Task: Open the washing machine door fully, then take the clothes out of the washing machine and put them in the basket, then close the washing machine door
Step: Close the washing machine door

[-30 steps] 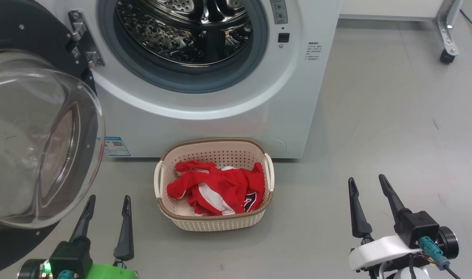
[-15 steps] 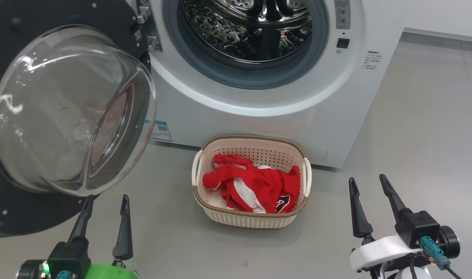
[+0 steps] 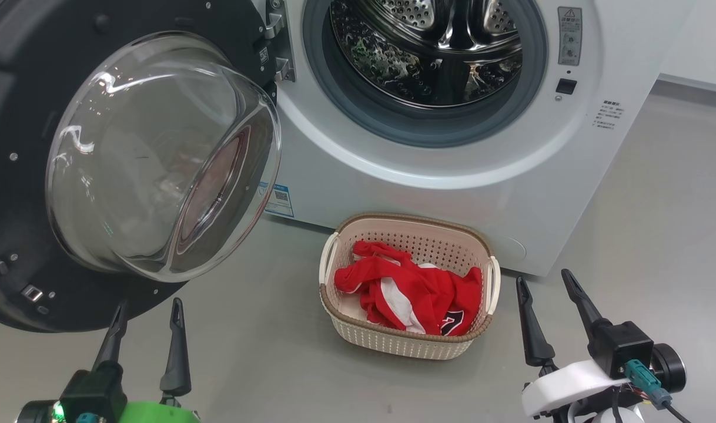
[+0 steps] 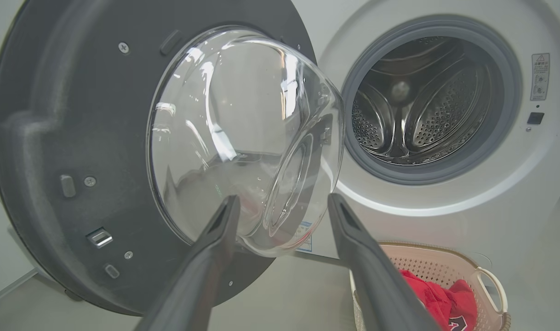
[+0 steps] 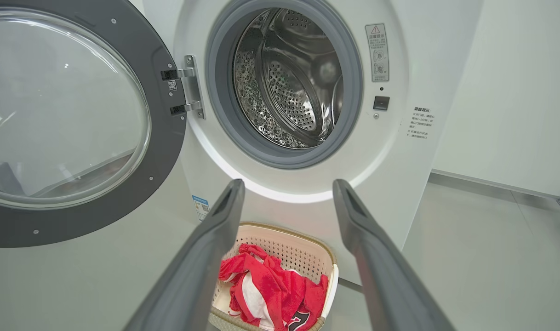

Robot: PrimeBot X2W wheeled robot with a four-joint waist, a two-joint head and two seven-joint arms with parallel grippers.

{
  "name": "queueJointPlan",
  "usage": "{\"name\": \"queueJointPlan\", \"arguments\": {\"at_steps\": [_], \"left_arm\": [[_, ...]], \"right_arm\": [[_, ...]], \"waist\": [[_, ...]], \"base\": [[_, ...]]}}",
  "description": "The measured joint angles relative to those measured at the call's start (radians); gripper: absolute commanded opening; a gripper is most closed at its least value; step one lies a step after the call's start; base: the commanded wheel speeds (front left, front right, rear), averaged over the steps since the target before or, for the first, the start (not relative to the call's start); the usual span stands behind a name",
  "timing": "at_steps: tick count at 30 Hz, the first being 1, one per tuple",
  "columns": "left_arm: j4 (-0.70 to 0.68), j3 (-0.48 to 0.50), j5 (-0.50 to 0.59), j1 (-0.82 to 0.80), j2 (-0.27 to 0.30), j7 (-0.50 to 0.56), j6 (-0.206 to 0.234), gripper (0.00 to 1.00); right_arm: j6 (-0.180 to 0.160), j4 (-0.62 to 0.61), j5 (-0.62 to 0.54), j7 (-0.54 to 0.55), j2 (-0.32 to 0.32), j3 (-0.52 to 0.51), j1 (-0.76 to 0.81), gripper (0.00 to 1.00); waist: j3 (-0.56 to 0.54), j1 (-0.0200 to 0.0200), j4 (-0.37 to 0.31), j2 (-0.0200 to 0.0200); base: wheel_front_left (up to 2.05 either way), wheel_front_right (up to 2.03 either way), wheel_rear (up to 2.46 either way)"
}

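- washing machine [image 5: 399, 151], front panel right of the drum opening: pale warning label [image 5: 377, 51] headed by a triangle hazard sign; small print illegible.
- below it: block of small dark print [image 5: 420, 123], characters too small to read.
- low on the front: blue label [image 3: 278, 200] with a square code; text unreadable.
- hinge side of the washing machine door [image 5: 77, 225]: small code sticker [image 5: 172, 85].
- clothes [image 3: 417, 291] in the basket [image 3: 405, 218]: part of a black-and-white numeral [image 3: 452, 322], not fully legible.

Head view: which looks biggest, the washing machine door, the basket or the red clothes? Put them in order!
Largest: the washing machine door. It stands open toward the camera, so nearness makes it look extra big.
Middle: the basket.
Smallest: the clothes, lying inside the basket.
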Motion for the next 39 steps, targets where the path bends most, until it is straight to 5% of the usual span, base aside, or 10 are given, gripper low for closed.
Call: {"name": "queueJointPlan", "arguments": {"at_steps": [13, 15, 16, 17, 25, 29, 39], "left_arm": [[0.000, 0.001, 0.000, 0.018, -0.002, -0.002, 0.000, 0.95], [0.000, 0.000, 0.000, 0.019, -0.002, -0.002, 0.000, 0.42], [0.000, 0.000, 0.000, 0.019, -0.002, -0.002, 0.000, 0.33], [0.000, 0.000, 0.000, 0.019, -0.002, -0.001, 0.000, 0.00], [-0.017, -0.009, -0.030, 0.019, -0.014, -0.002, -0.006, 0.00], [-0.051, -0.019, -0.152, 0.019, -0.033, -0.001, -0.060, 0.00], [-0.193, 0.001, -0.752, 0.013, -0.059, 0.012, -0.217, 0.00]], "right_arm": [[0.000, 0.002, 0.000, 0.007, 0.002, 0.006, 0.000, 1.00], [0.000, 0.002, 0.000, 0.007, 0.003, 0.007, 0.000, 1.00], [0.000, 0.002, 0.000, 0.007, 0.003, 0.007, 0.000, 1.00], [0.000, 0.002, 0.000, 0.007, 0.003, 0.007, 0.000, 1.00], [0.000, 0.002, 0.000, 0.007, 0.003, 0.008, 0.000, 1.00], [0.000, 0.002, 0.000, 0.008, 0.003, 0.008, 0.000, 1.00], [0.000, -0.002, 0.000, 0.009, 0.003, 0.008, 0.000, 1.00]], "waist": [[-0.011, 0.0000, -0.012, 0.0000], [-0.012, 0.0000, -0.014, 0.0000], [-0.012, 0.0000, -0.014, 0.0000], [-0.013, 0.0000, -0.015, 0.0000], [-0.016, 0.0000, -0.017, 0.0000], [-0.017, 0.0000, -0.016, 0.0000], [-0.012, 0.0000, -0.010, 0.0000]], "base": [[0.00, 0.00, 0.00], [0.00, 0.00, 0.00], [0.00, 0.00, 0.00], [0.00, 0.00, 0.00], [0.00, 0.00, 0.00], [0.00, 0.00, 0.00], [0.00, 0.00, 0.00]]}}
